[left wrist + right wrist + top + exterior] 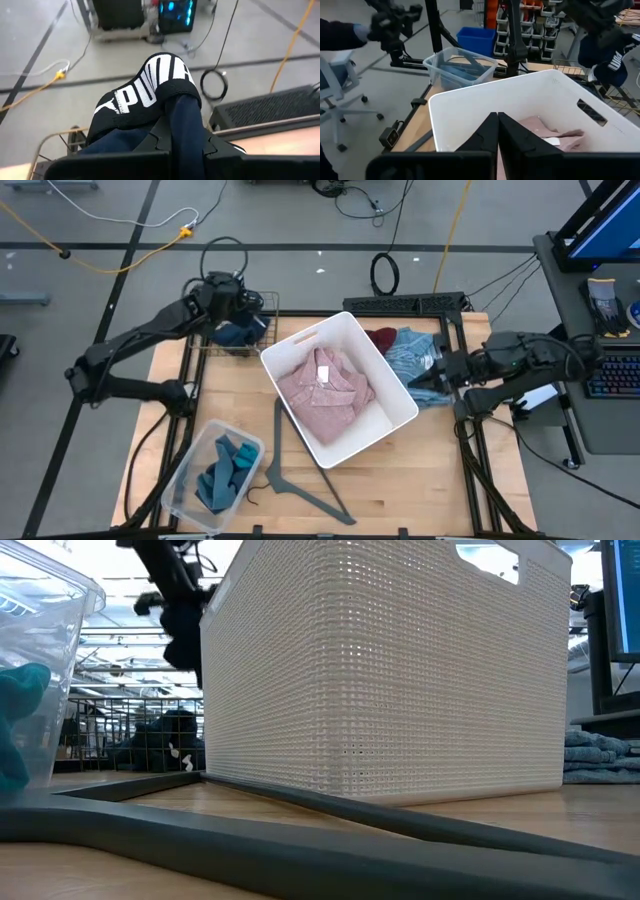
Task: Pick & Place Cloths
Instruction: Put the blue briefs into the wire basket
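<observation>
My left gripper (238, 308) is over the wire basket (262, 330) at the table's far left and is shut on a navy garment with a black band bearing white print (150, 90). More dark cloth (160, 745) lies in that basket. A pink shirt with a white tag (325, 392) lies in the white basket (395, 385) at the centre. My right gripper (497, 131) is shut and empty, hovering at the white basket's right side, by the light-blue shirt (410, 355) and maroon cloth (381, 337). Teal cloths (225, 470) sit in a clear bin. My left gripper pinches a fold of the garment's navy cloth (184, 125) between its two fingers. The black printed band (135, 100) bulges out past the fingertips. In the low view the garment (185, 635) hangs in a bunch below the gripper, lifted clear of the wire basket.
A grey hanger (300, 475) lies on the table near the white basket's near side. The clear bin (190, 480) stands at the near left corner. Bare wood shows at the near right (430, 480). A person's arm (340, 32) shows beyond the table.
</observation>
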